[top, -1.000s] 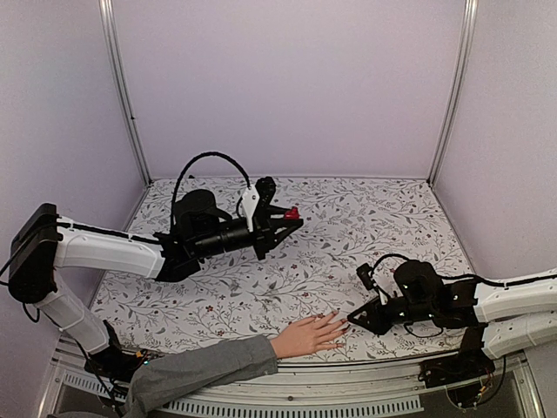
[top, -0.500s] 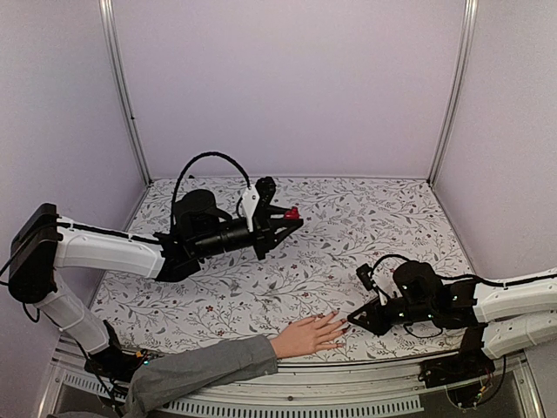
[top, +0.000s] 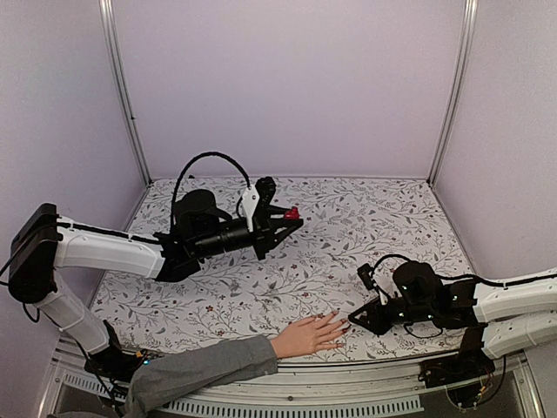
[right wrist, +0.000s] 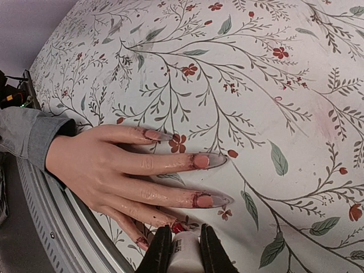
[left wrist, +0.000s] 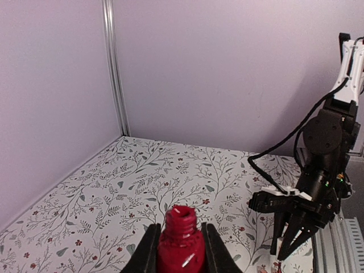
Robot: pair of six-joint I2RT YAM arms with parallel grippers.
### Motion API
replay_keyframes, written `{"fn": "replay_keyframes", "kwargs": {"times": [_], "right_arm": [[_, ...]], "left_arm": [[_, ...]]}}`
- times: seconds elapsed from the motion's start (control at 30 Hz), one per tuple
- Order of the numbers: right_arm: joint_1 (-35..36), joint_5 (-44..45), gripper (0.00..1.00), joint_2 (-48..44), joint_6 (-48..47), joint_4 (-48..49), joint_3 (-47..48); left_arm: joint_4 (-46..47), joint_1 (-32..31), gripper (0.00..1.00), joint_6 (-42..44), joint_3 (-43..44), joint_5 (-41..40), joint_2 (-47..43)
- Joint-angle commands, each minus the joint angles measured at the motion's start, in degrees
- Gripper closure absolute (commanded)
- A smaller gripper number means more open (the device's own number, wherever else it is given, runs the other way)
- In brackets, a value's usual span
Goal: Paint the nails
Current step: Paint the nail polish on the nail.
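Observation:
A pale hand [top: 309, 335] with a grey sleeve lies palm down at the table's near edge. In the right wrist view the hand [right wrist: 108, 170] shows long nails: two pale pink nails [right wrist: 200, 161] [right wrist: 205, 200] with red smears at their bases, and a glossy red nail [right wrist: 178, 227] just in front of my right gripper. My right gripper [right wrist: 182, 236] is shut on a white brush cap [right wrist: 185, 256], its tip at that red nail; it also shows in the top view [top: 355, 318]. My left gripper [left wrist: 181, 230] is shut on an open red bottle [left wrist: 181, 244], held above the table's middle [top: 293, 212].
The floral table cover [top: 365, 226] is enclosed by lilac walls with metal corner posts [top: 122, 96]. The table's metal front rail [right wrist: 51, 227] runs just beside the hand. My right arm [left wrist: 301, 216] shows in the left wrist view.

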Motion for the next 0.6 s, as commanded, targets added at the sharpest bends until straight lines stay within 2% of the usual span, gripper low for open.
{"fn": "replay_keyframes", "kwargs": {"times": [0.0, 0.57], "right_arm": [[0.59, 1.66, 1.0, -0.03, 0.55, -0.59, 0.43], [0.61, 3.02, 1.0, -0.15, 1.27, -0.86, 0.48]], "left_arm": [[1.69, 0.78, 1.0, -0.3, 0.99, -0.24, 0.68], [1.68, 0.78, 1.0, -0.29, 0.99, -0.24, 0.76]]}}
